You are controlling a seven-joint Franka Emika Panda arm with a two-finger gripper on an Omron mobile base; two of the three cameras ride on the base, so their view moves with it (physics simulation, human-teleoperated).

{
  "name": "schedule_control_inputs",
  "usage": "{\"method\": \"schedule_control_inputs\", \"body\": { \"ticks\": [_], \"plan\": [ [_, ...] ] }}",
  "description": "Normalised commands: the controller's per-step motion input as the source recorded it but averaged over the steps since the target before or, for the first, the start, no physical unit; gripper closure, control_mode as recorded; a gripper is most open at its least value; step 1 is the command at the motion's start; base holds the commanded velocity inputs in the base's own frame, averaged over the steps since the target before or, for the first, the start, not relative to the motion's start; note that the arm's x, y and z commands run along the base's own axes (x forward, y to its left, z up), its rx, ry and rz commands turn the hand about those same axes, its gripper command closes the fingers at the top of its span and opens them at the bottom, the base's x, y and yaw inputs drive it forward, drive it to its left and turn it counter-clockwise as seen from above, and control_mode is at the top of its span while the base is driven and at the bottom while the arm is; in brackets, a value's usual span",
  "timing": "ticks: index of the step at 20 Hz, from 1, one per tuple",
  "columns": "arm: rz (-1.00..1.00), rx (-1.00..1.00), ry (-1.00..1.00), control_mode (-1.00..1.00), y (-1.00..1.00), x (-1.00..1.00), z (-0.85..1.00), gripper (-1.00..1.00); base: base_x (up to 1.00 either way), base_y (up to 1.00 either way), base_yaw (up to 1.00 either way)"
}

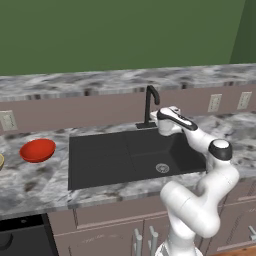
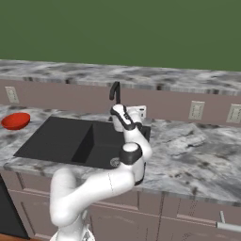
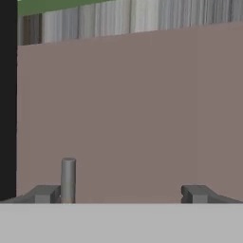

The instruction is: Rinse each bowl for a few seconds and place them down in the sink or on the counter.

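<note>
The grey-and-white marbled stone desk (image 1: pixel 30 187) runs across the scene over mauve-brown cabinets (image 1: pixel 110 220), with a matching marbled ledge (image 1: pixel 75 82) topping a mauve backsplash wall (image 1: pixel 75 112) that carries pale wall sockets (image 1: pixel 214 102). Above it stands a flat green wall (image 1: pixel 125 30).

Set into the desk is the wide matte black rectangular sink (image 1: pixel 107 157), with a round silver drain (image 1: pixel 162 168) on its floor near the right side. A black arched faucet (image 1: pixel 151 102) rises from the back rim of the sink, close to the backsplash.

The white arm with dark joints (image 1: pixel 200 200) bends up from the cabinet front and reaches over the right part of the sink toward the faucet. Its pincer (image 3: pixel 125 193) is at the back of the sink just beside the faucet and faces the mauve backsplash; in the hand view the two dark fingertips (image 3: pixel 43 193) stand spread wide apart and a small upright grey rod (image 3: pixel 68 179) shows between them, just by the left one.

The glossy bright red shallow round bowl (image 1: pixel 37 150) sits upright on the desk left of the sink, near its left rim and well apart from the pincer. At the far left edge of the left base view a sliver of a tan rounded thing (image 1: pixel 1 161) lies on the desk beside the red bowl; what it is cannot be told.
</note>
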Motion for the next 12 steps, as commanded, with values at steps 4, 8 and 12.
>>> {"method": "schedule_control_inputs", "body": {
  "ticks": [4, 8, 12],
  "plan": [
    [0.0, 0.03, 0.03, -1.0, 0.0, 0.37, -0.19, -1.0, 0.0, 0.0, 0.0],
    [0.0, 0.03, 0.03, -1.0, -0.01, 0.36, -0.17, -1.0, 0.0, 0.0, 0.0],
    [0.0, 0.03, 0.02, -1.0, -0.07, 0.29, -0.14, -1.0, 0.0, 0.0, 0.0]
  ]
}}
